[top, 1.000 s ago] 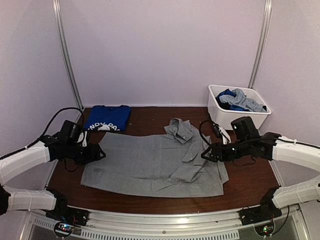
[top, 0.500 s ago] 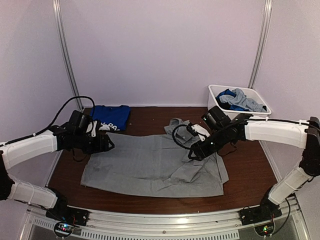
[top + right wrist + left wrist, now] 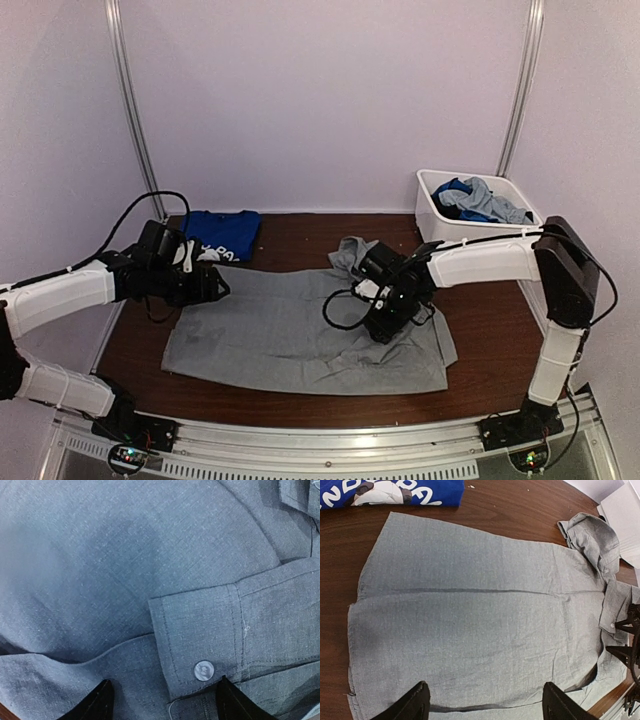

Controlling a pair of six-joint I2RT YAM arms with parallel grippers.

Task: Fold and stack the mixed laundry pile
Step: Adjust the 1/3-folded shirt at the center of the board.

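A large light-grey shirt (image 3: 285, 335) lies spread flat on the brown table, its collar at the back right. My left gripper (image 3: 218, 288) hovers over the shirt's left edge, open and empty; in the left wrist view the shirt (image 3: 480, 615) fills the space past my gripper (image 3: 487, 707). My right gripper (image 3: 380, 328) hangs low over the shirt's right part, open. In the right wrist view a sleeve cuff (image 3: 210, 635) with a button (image 3: 204, 670) lies just ahead of the gripper (image 3: 165, 702), between the spread fingers. A folded royal-blue shirt (image 3: 220, 238) rests at the back left.
A white plastic bin (image 3: 432, 222) at the back right holds blue and grey garments (image 3: 480, 200). Bare brown table (image 3: 500, 350) shows to the right of the shirt and along its back. Metal posts stand at both back corners.
My right arm has swung left, from the shirt's right edge to over the folded sleeve, and its jaws have opened wider. The left gripper moved slightly back and has since held still.
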